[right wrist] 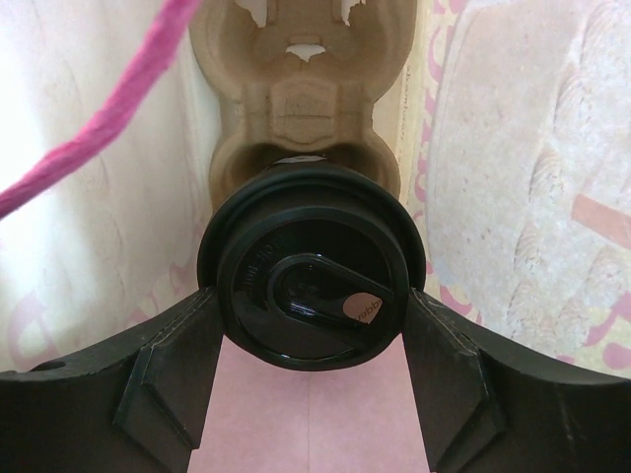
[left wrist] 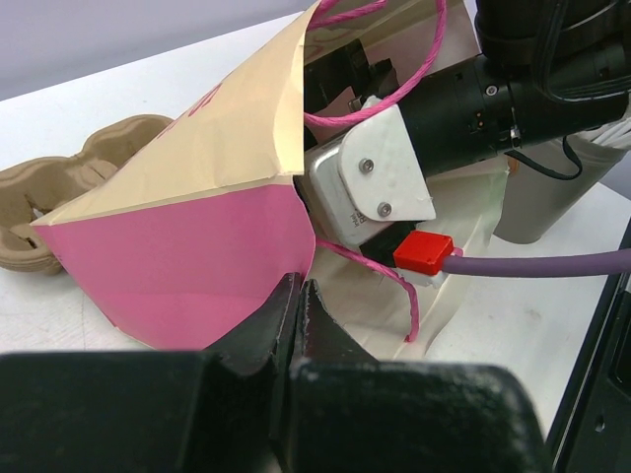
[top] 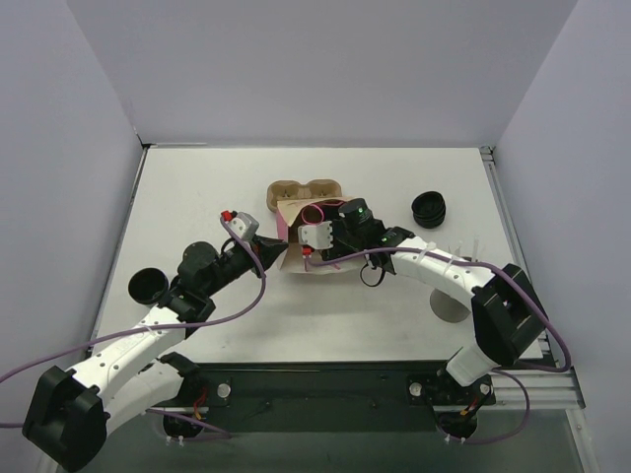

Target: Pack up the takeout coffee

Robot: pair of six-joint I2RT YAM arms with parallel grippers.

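A black lidded takeout coffee cup point(right wrist: 311, 261) sits in the near well of the brown pulp tray point(right wrist: 296, 89), inside a pink and cream paper bag point(top: 294, 229) that lies on its side. My right gripper point(right wrist: 311, 296) reaches into the bag mouth, its fingers point(right wrist: 177, 355) pressed on both sides of the cup's lid. My left gripper point(left wrist: 299, 293) is shut on the bag's lower edge point(left wrist: 197, 266), at the bag's left in the top view point(top: 270, 253). Another brown pulp tray lies behind the bag. A second black cup point(top: 148, 286) stands at the left beside my left arm.
A stack of loose black lids point(top: 430, 208) sits at the back right. A grey cylinder point(top: 451, 305) stands by my right arm. The bag's pink cord handles point(left wrist: 394, 59) loop around my right wrist. White walls close in the table on three sides.
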